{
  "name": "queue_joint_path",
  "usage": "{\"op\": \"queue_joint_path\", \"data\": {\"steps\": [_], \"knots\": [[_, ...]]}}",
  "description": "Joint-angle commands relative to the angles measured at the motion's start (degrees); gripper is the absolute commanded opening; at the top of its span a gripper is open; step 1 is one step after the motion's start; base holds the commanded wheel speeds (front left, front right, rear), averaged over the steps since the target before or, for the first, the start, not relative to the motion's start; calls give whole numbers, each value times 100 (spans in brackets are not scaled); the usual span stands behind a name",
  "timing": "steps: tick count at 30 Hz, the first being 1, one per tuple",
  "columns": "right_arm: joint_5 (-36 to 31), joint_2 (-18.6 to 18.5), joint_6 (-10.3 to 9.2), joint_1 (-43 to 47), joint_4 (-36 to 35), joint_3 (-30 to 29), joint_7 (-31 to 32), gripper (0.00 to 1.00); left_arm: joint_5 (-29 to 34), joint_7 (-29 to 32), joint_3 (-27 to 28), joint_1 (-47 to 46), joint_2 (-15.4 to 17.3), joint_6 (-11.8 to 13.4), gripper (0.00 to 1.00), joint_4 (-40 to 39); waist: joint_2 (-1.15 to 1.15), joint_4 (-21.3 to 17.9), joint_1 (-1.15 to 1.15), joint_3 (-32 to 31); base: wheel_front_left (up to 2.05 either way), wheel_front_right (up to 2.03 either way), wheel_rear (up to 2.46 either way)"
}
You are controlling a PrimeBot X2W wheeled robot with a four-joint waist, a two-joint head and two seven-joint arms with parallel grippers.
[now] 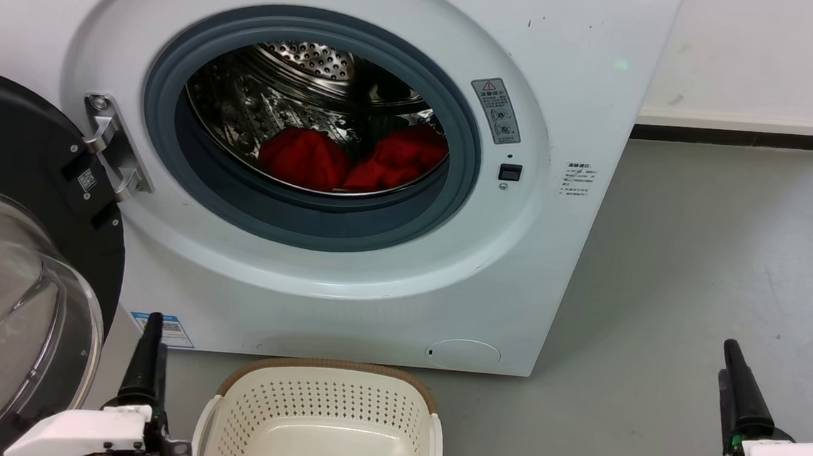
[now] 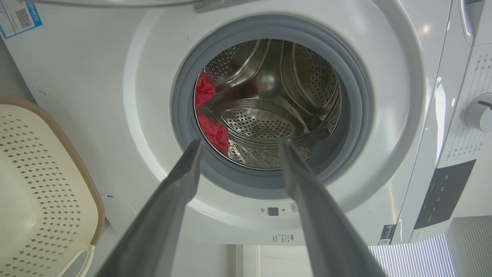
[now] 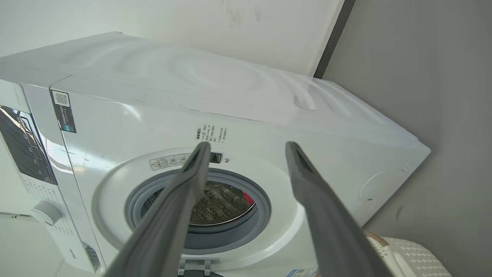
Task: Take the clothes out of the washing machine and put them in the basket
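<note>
The clothes [image 1: 307, 158] are being left in the washing machine [image 1: 345, 281] drum, the basket [image 1: 326, 401] in front, while the left gripper [image 2: 241, 144] and right gripper [image 3: 248, 145] are being held spread and empty, a reach inside seemingly being called for next

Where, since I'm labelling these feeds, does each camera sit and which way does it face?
Head view: on the head, looking forward and down at the washer, clothes and basket; left fingers lower left, right fingers lower right.
Left wrist view: on the left wrist, looking along its open fingers into the drum.
Right wrist view: on the right wrist, looking along its open fingers at the washer's front and side, rolled sideways.
Shared: all three show the drum, clothes and basket.
</note>
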Motion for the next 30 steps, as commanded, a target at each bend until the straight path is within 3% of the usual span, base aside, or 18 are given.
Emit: {"op": "queue_joint_path", "data": {"steps": [1,9,13,20,30], "knots": [[-281,-26,0,-151,-100,-62,-54,100,167,-55,105,-52,14,-6,100,-107,0,-3,0,1,0,0,0],[-1813,-27,0,-205,-499,-147,-234,100,1170,-231,375,-76,15,-5,100,-297,0,-20,0,16,0,0,0],[-2608,-27,0,-182,-860,-37,-316,100,1774,-317,397,-110,16,132,100,-612,0,-20,0,38,0,0,0],[-3746,-28,0,-106,-1339,207,-456,100,2655,-457,165,-41,17,455,100,-1196,0,-20,0,67,0,0,0],[-5046,-28,0,-29,-1742,451,-641,100,3833,-636,-250,149,20,543,100,-1561,0,-30,0,77,0,0,0]]}}
